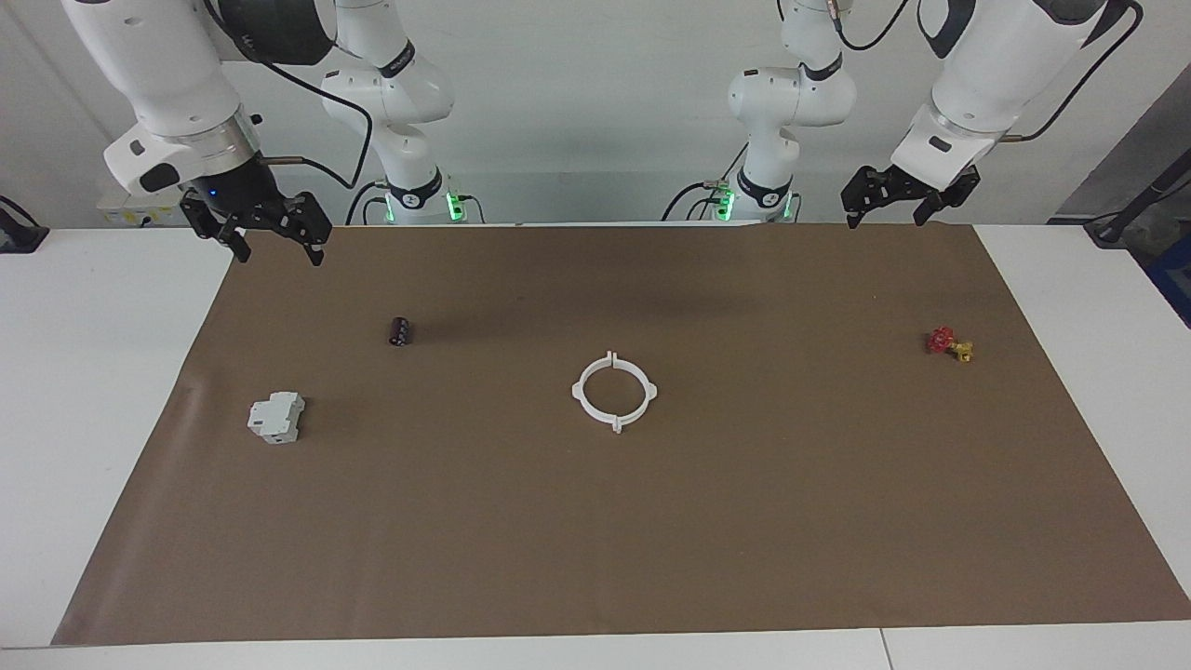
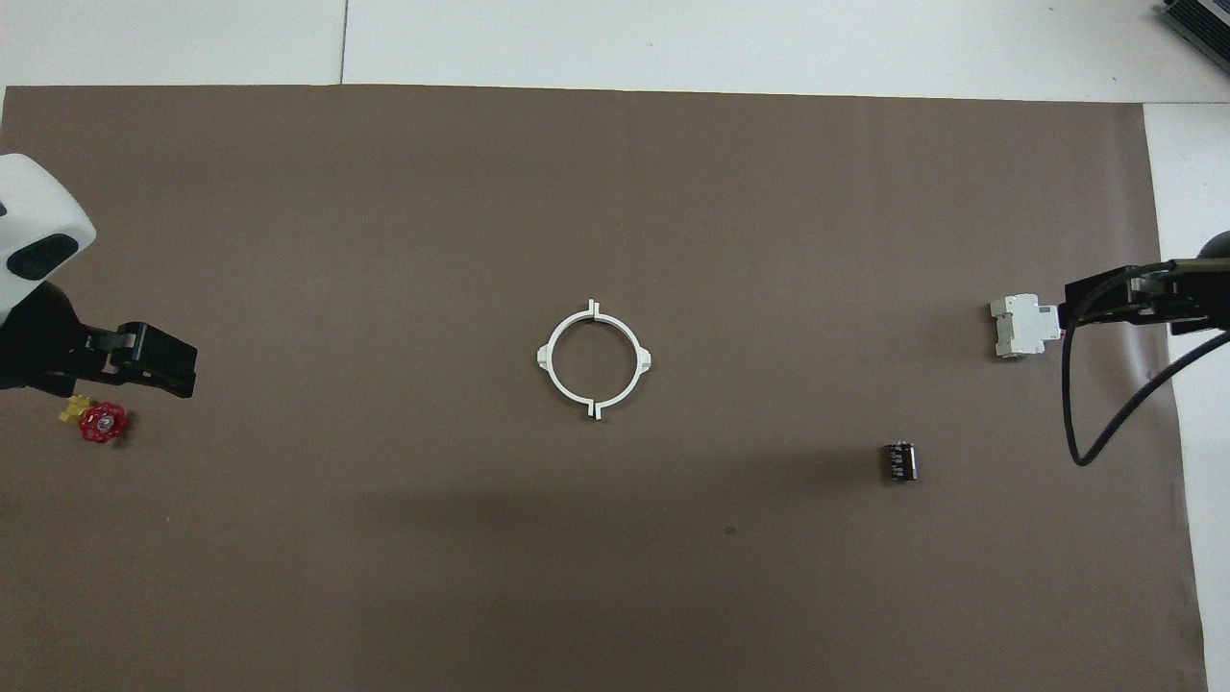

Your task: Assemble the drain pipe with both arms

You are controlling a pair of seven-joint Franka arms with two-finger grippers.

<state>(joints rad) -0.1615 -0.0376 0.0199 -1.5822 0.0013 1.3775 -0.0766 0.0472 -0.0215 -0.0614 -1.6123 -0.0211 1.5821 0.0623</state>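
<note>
Drain pipe closed into one ring at mid-frame, both arms raised at the edges.

The tabletop point(image 1: 112, 391) carries a brown mat point(image 1: 595, 521). The right gripper point(image 1: 270, 228) hangs at the facing view's upper left, jaws spread and empty; the left gripper point(image 1: 901, 197), upper right, likewise open (holding nothing). The drain pipe point(image 1: 615, 392) lies at centre, its halves meeting. A grey-white box point(image 1: 275, 416) sits lower left, a black cylinder point(image 1: 401, 331) above it, a red-and-yellow valve point(image 1: 948, 343) at right.

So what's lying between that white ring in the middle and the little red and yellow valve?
Nothing. Between the ring and the valve there is only bare brown mat; the facing view shows that whole stretch unobstructed, and the overhead view agrees.
</note>
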